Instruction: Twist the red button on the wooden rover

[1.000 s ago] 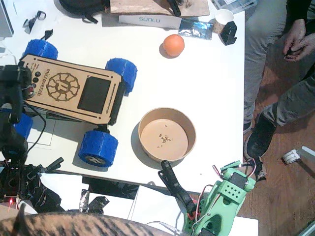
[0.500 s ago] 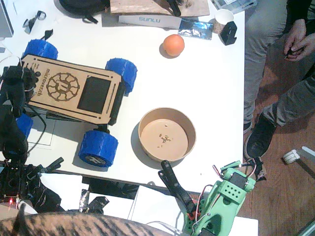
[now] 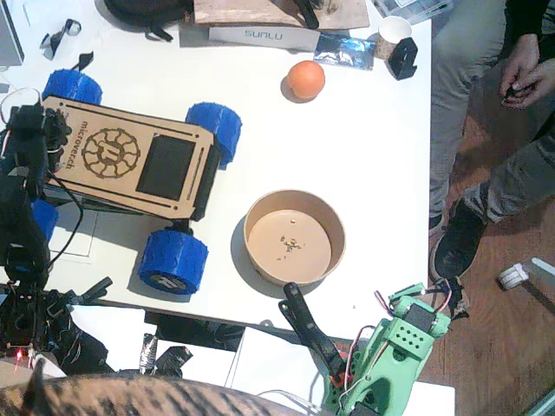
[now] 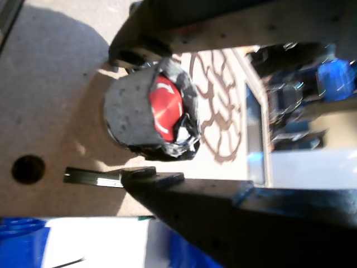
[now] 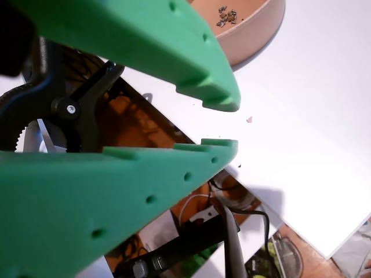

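Note:
The wooden rover (image 3: pixel 130 160) lies on the left of the white table, on blue wheels. My left gripper (image 3: pixel 35 130), black, hangs over the rover's left end and hides the knob in the fixed view. In a wrist view the red button (image 4: pixel 164 108) sits in a dark collar on the light wood deck (image 4: pixel 56 111), between the jaws of the left gripper (image 4: pixel 146 114). The upper jaw is at the collar's edge and a thin strip of wood shows before the lower one. My green right gripper (image 5: pixel 223 123) rests off the table's front edge, tips slightly apart and holding nothing.
A round brown bowl (image 3: pixel 295 237) with crumbs stands mid-table, and an orange ball (image 3: pixel 305 79) lies at the back. Clutter lines the far edge. A seated person's legs (image 3: pixel 486 130) are at the right. Cables and black parts lie below the front edge.
The left gripper has shifted toward the table's far side and slightly right, onto the rover's left end. The right arm has not moved.

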Available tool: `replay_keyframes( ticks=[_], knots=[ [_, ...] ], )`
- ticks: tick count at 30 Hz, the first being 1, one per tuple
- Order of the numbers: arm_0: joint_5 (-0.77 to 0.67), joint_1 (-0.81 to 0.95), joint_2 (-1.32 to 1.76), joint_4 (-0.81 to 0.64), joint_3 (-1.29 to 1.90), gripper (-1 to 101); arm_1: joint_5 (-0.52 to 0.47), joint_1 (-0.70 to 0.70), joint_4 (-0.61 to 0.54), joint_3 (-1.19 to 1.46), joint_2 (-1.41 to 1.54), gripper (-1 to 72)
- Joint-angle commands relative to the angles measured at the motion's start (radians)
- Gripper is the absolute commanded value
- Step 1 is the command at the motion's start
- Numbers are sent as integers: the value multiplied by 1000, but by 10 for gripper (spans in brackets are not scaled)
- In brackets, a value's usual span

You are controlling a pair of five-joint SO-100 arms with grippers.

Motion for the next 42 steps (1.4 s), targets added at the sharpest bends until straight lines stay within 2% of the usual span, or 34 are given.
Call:
replay_keyframes(
  ticks=[1, 17, 22, 28, 32, 42],
  knots=[
    [-5, 14, 0, 0, -37, 218, -11, 2, 8, -5, 2, 25],
    [9, 28, -54, 57, -114, 225, -11, 2, 8, -5, 2, 25],
    [6, 28, -55, 60, -117, 117, -11, 2, 8, -5, 2, 25],
    [3, 31, -49, 75, -117, 76, -11, 2, 8, -5, 2, 25],
    [9, 26, -40, 78, -117, 5, -11, 2, 8, -5, 2, 25],
    [9, 28, -41, 86, -117, 3, -11, 2, 8, -5, 2, 25]
  ],
)
